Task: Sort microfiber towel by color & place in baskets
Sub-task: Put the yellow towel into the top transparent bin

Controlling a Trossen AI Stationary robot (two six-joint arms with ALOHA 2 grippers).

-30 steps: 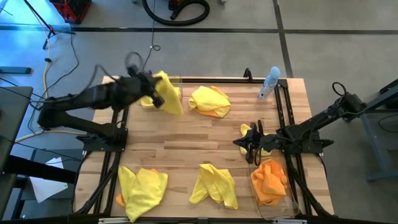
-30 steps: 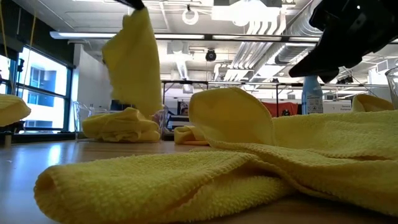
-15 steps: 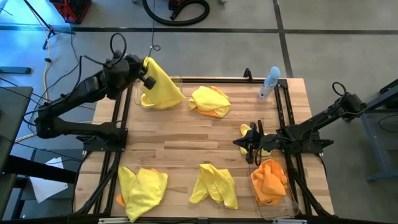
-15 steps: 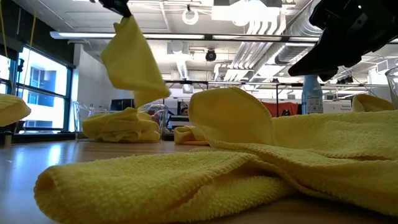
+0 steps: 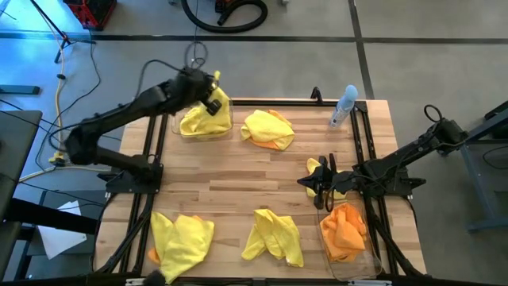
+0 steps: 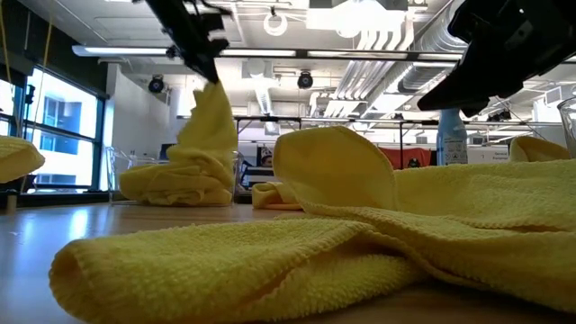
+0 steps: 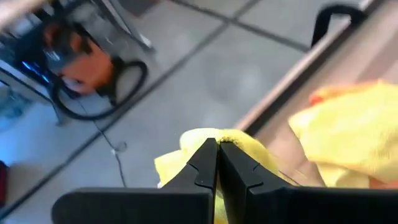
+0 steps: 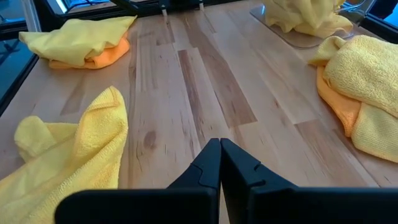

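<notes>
Near edge of the surface [image 5: 238, 187], high view: a yellow towel pile [image 5: 181, 238] at 7 o'clock with a sliver of orange showing at its edge, and a second yellow pile [image 5: 276, 236] at 6 o'clock

Clear basket [image 5: 353, 266] at 5 o'clock, orange towels [image 5: 344, 227] seen lying in it

Right pincer [image 5: 321, 187] noted at 3 o'clock, low over the surface, jaws pressed together and empty; a small yellow cloth [image 5: 336, 183] is partly hidden under that arm, contact cannot be told

Mid-far, at 12 o'clock: a yellow towel over an orange one [image 5: 268, 129], loose on the wood

Far corner at 11 o'clock: second clear basket [image 5: 229, 106], yellow towels heaped inside. Left pincer [image 5: 213, 79] is held above it, jaws clamped tight on the top corner of one yellow towel [image 6: 209, 126]; in the low view the cloth is seen hanging from the grip, its lower end resting on the heap

Spray bottle [image 5: 344, 106] stands at 1 o'clock, apart from the cloths

Handling, as judged: cloths are light, limp, not fragile, nap gives good friction; they drape and fold, so a pinch on a raised fold or corner is advised. Stacked pairs may lift together; the top layer alone should be taken
</notes>
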